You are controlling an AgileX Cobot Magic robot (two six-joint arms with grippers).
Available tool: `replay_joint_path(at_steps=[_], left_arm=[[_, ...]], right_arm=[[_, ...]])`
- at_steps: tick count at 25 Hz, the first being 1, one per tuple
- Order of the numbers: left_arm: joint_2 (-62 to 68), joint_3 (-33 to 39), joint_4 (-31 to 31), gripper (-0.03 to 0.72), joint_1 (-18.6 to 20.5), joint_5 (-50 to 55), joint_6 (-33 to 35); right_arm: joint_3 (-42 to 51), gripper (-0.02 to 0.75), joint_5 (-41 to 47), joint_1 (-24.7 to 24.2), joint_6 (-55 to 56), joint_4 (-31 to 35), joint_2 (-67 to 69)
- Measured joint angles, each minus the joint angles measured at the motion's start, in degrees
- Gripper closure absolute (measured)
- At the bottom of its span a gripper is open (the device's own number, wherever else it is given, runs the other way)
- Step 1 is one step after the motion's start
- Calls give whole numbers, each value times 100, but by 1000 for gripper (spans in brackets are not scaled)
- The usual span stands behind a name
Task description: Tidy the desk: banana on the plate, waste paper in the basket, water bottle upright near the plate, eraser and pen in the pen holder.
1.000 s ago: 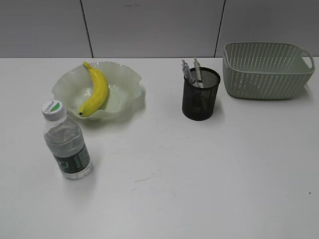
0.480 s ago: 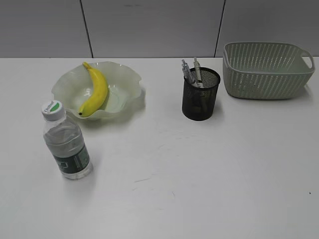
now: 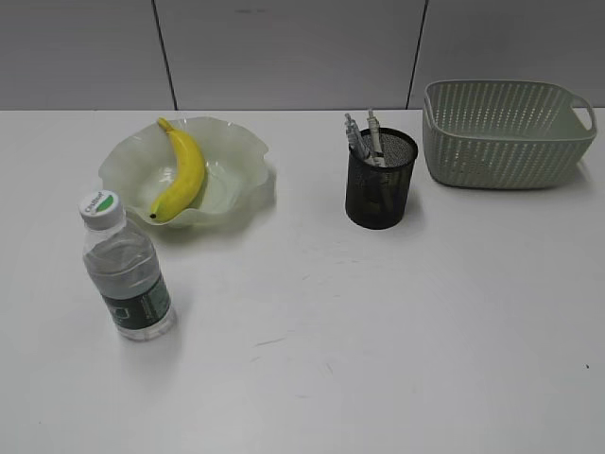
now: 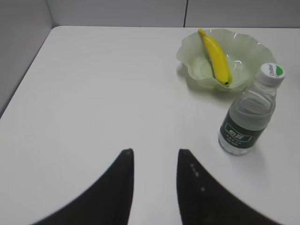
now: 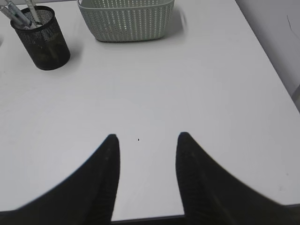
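Both claws hang parted and empty over bare desk: left gripper (image 4: pixel 154 157) with a clear gap between its dark fingers, right gripper (image 5: pixel 147 140) likewise, nothing held. Ahead and right of the left claw stands the water bottle (image 4: pixel 248 117), upright, just this side of the plate (image 4: pixel 199 70), and the banana (image 4: pixel 215 56) lies curved inside that ruffled dish. Ahead and left of the right claw sits the pen holder (image 5: pixel 42 40) with pens (image 5: pixel 18 14) poking out; beyond it, straight ahead, the basket (image 5: pixel 126 21). No waste paper or eraser shows anywhere, so they may be inside already, I cannot tell. By the look of it the job is done. If anything needs a nudge, that bottle looks smooth, slippery and tall enough to tip; best taken around the labelled middle. The mesh cup looks light and easy to knock. Plenty of open desk (image 3: pixel 378 331) between the claws and everything; the right claw hovers close to the near edge, the left has the desk's side edge off to its left.
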Motion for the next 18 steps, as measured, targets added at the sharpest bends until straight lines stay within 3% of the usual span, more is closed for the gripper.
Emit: replay_joint_path(at_steps=[18], left_arm=[[0, 0, -5, 452, 0, 0, 0]], right_arm=[[0, 408, 0, 0, -95, -7, 0]])
